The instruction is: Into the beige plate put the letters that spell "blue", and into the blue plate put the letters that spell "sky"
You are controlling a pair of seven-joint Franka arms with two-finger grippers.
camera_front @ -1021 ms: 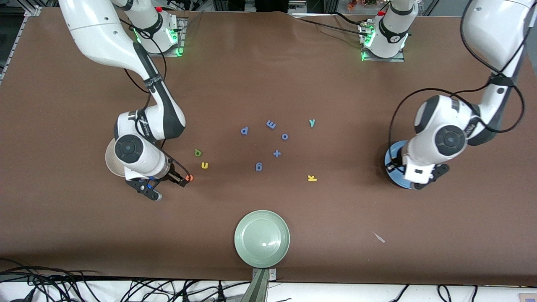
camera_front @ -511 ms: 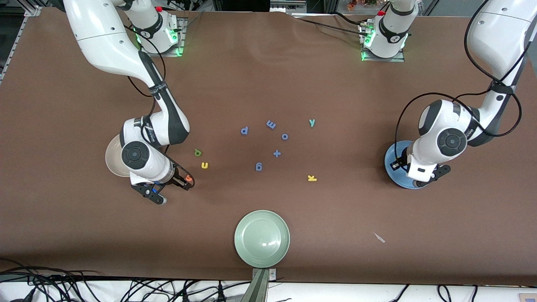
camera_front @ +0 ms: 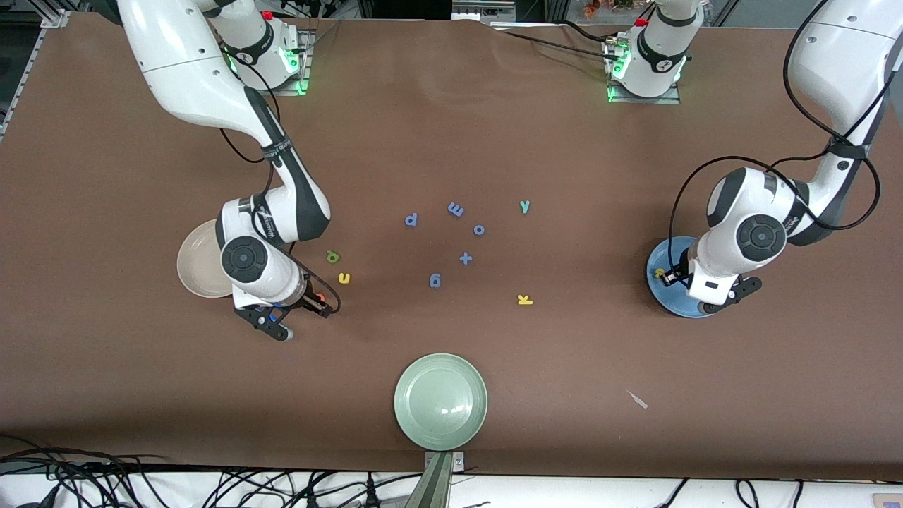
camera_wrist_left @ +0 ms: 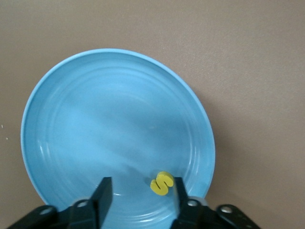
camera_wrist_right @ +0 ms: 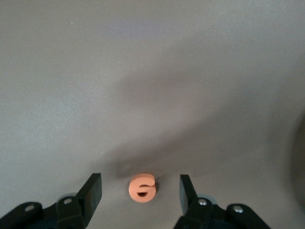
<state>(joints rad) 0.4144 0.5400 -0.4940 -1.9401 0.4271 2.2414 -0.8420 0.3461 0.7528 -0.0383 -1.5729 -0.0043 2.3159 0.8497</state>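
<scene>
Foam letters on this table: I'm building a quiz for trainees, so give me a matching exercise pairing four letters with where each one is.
Letters:
1. yellow s
2. orange e
3. yellow k
4. green b

Places:
A. on the table between the right gripper's open fingers
B. in the blue plate
C. beside the yellow u
D. alone on the table, toward the blue plate

Pairs: 1-B, 2-A, 3-D, 4-C

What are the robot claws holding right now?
Nothing. The left claw is open over the blue plate, the s loose. The right claw is open around the e.
</scene>
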